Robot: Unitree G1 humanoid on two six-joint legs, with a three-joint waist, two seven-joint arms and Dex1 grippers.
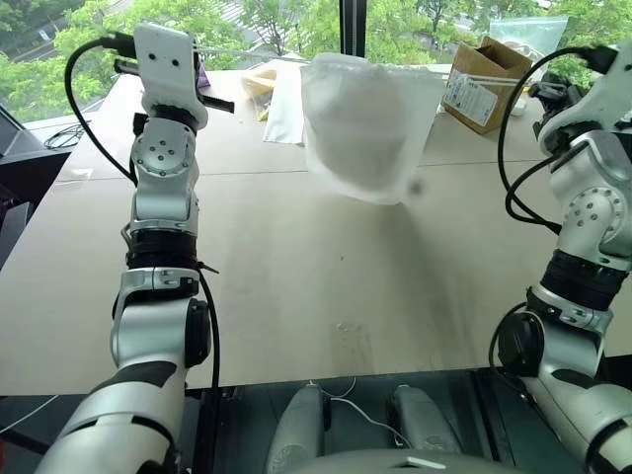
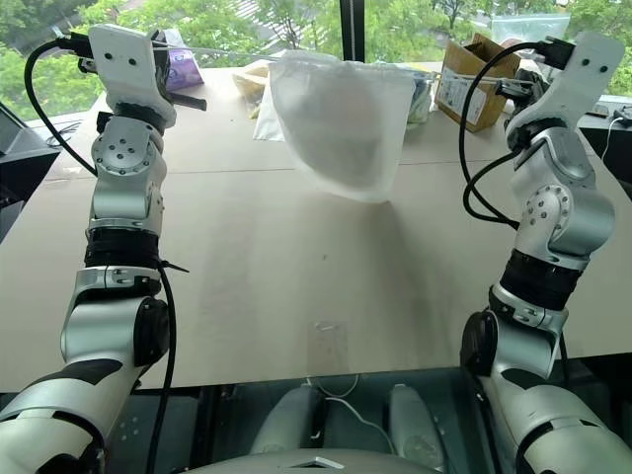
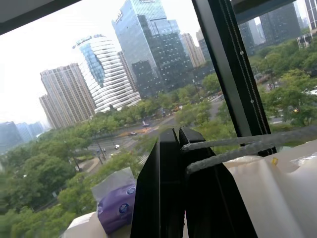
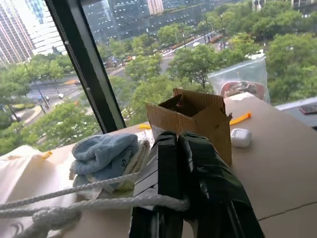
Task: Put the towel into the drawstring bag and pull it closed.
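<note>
The drawstring bag (image 1: 365, 128), thin and slightly see-through, hangs in the air over the far half of the table, its mouth gathered at the top. A denser white bulk inside it is the towel (image 1: 357, 148). White cords (image 3: 237, 148) run from the bag's mouth out to both sides. My left gripper (image 3: 177, 135), raised at the bag's left, is shut on one pair of cords. At the bag's right, my right gripper (image 4: 178, 138) is shut on the other cords (image 4: 74, 196). Both pairs are stretched taut.
An open cardboard box (image 4: 198, 116) stands at the far right of the table (image 1: 296, 276), with a clear plastic bag (image 4: 242, 82) and a small white case (image 4: 241, 137) nearby. Light-blue and white towels (image 4: 106, 151) lie behind the bag. A flat white sheet (image 1: 284, 104) and a purple pack (image 3: 119, 206) lie at the far left.
</note>
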